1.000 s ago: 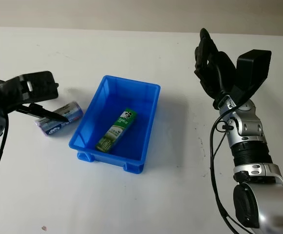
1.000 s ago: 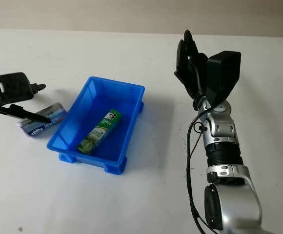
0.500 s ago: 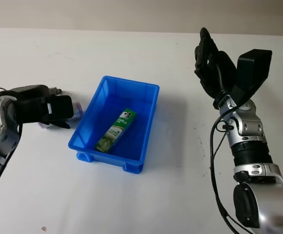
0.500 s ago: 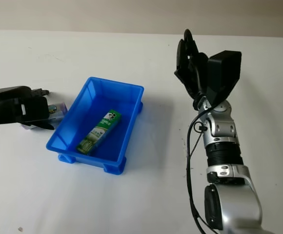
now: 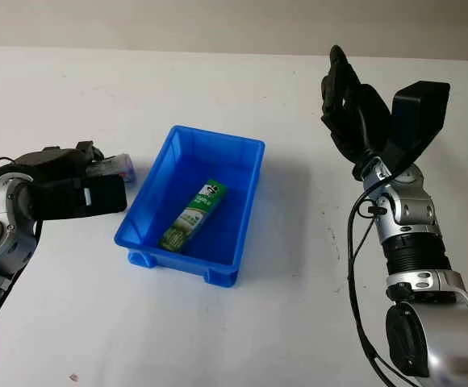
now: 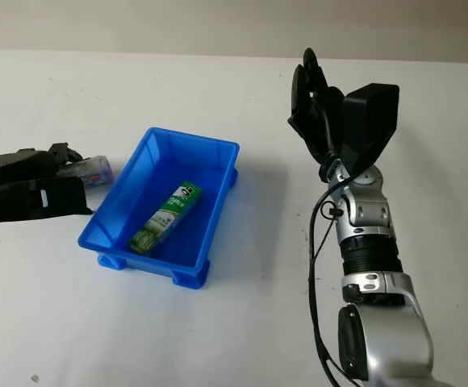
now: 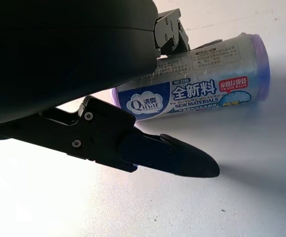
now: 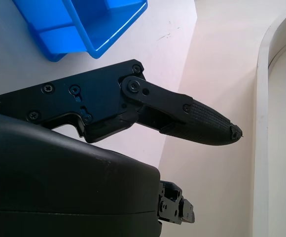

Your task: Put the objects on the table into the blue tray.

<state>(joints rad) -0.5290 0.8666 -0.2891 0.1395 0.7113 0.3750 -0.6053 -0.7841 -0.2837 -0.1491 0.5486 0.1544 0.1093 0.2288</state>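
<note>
Bag roll (image 7: 192, 91) lies on its side on the white counter (image 5: 242, 330), just left of the blue tray (image 5: 250, 234), long axis running roughly toward the tray wall, one end near it. Left hand (image 5: 77, 189) sits low over the roll, fingers (image 7: 167, 155) either side of it; contact looks likely but can't tell if it's actually clenched on it. Green box (image 5: 194, 214) lies inside the tray, long axis along the tray's length. Right hand (image 5: 345, 101) is raised well right of the tray, released, holding nothing, forearm reaching forward.
</note>
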